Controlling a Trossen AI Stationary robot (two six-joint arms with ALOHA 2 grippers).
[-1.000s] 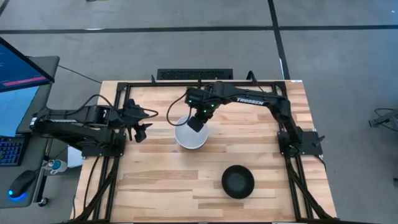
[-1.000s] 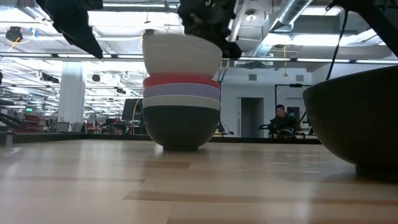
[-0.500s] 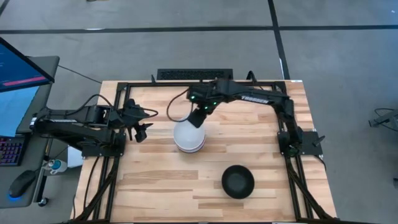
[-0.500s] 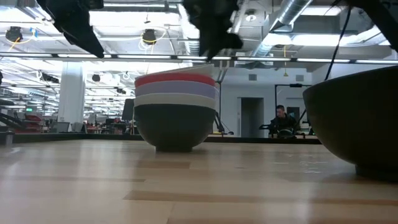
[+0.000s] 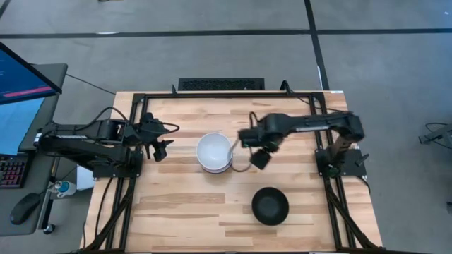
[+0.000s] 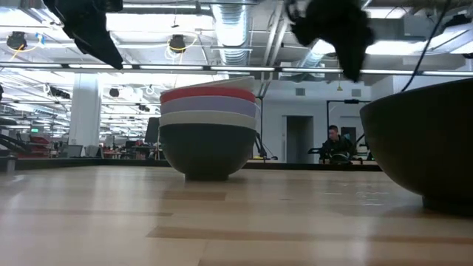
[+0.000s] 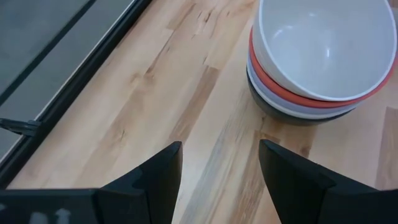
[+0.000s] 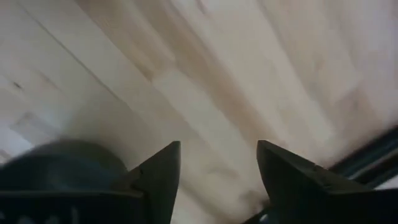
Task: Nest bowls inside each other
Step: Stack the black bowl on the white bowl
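A stack of nested bowls (image 5: 215, 152) stands on its black bottom bowl at the table's middle. The stack (image 6: 209, 133) shows red, light blue, white and black bands, and the top white bowl (image 7: 323, 43) lies hollow side up. A lone black bowl (image 5: 270, 206) sits toward the near edge and appears large at the right of the low view (image 6: 425, 140). My right gripper (image 5: 260, 158) hovers open, right of the stack and above the table (image 8: 217, 149), with nothing between its fingers. My left gripper (image 5: 161, 144) waits open, left of the stack (image 7: 219, 149).
A black metal frame (image 5: 212, 94) runs round the wooden tabletop. Bare wood lies between the stack and the lone black bowl and along the near left. A monitor and keyboard (image 5: 14, 92) stand off the table's left side. A person (image 6: 334, 140) sits far back in the room.
My right gripper held the white bowl above the stack, let it go and drew off toward the table's right and near edges. The white bowl has dropped into the red bowl and now sits nested on top.
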